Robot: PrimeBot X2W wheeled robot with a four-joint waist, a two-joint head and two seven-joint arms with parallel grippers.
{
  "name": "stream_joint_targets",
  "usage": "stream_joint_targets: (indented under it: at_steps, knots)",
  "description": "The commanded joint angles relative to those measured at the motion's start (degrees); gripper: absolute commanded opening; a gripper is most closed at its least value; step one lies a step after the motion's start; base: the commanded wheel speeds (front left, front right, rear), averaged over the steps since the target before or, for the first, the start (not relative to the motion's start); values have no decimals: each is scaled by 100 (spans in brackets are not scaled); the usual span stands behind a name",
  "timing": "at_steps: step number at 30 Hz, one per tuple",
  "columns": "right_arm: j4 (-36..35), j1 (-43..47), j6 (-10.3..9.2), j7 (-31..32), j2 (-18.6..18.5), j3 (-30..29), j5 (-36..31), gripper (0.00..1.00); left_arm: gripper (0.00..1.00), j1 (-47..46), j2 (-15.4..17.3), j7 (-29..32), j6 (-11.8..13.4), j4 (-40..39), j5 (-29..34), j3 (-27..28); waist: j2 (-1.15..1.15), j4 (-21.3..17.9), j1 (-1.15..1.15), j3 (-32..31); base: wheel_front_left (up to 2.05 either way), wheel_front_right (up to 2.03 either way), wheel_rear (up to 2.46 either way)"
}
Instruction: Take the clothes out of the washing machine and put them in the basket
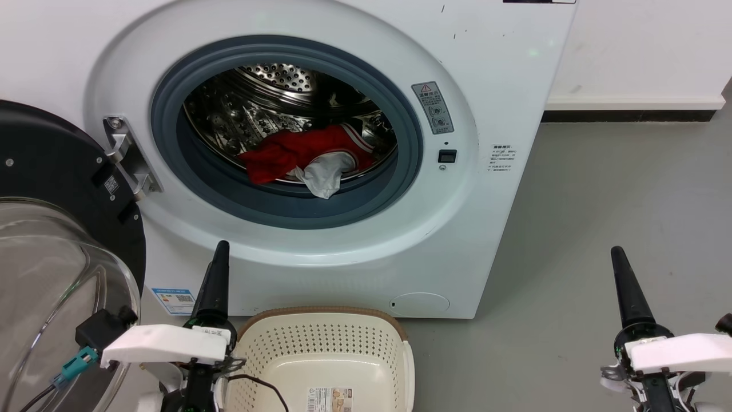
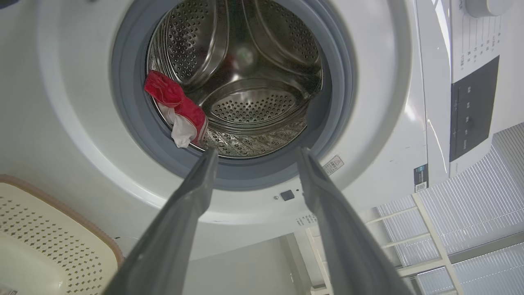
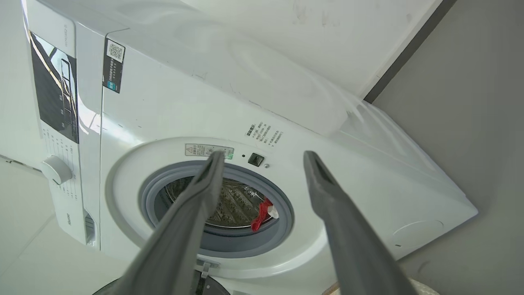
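Note:
The washing machine (image 1: 503,86) stands in front of me with its door swung open. The clothes (image 1: 303,151), a red garment with a white piece (image 1: 325,174) hanging over the grey ring, lie at the front of the steel drum (image 1: 274,86). On the floor below the opening sits the cream basket (image 1: 320,313), with nothing in it but its paper label. My left gripper (image 1: 221,247) points up beside the basket's left corner, open and holding nothing (image 2: 258,152). My right gripper (image 1: 616,252) is off to the right over the floor, also open with nothing between its fingers (image 3: 264,155).
The black-rimmed glass door (image 1: 51,171) hangs open at the far left, its glass bowl (image 1: 57,274) close to my left arm. Grey floor (image 1: 600,200) stretches right of the machine to a white wall with a dark skirting. A dark cable (image 1: 263,384) loops over the basket's left side.

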Motion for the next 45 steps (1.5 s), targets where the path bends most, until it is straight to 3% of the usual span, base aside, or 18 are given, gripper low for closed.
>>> stream_joint_targets:
  at_steps: [1,22,45]
  knots:
    - [-149,-21,1,-70,-21,35,-351,100,100,-193,17,-72,-1,-123,307,-41,0,0,0,0,0,0,0]
    - [-150,116,1,-477,-22,162,-2683,100,100,-220,18,-478,-2,-77,2505,-310,0,26,0,10,0,0,0]
    - [-27,160,1,-825,-22,211,-4318,100,100,-278,19,-827,66,-12,4006,-459,0,31,0,37,0,0,0]
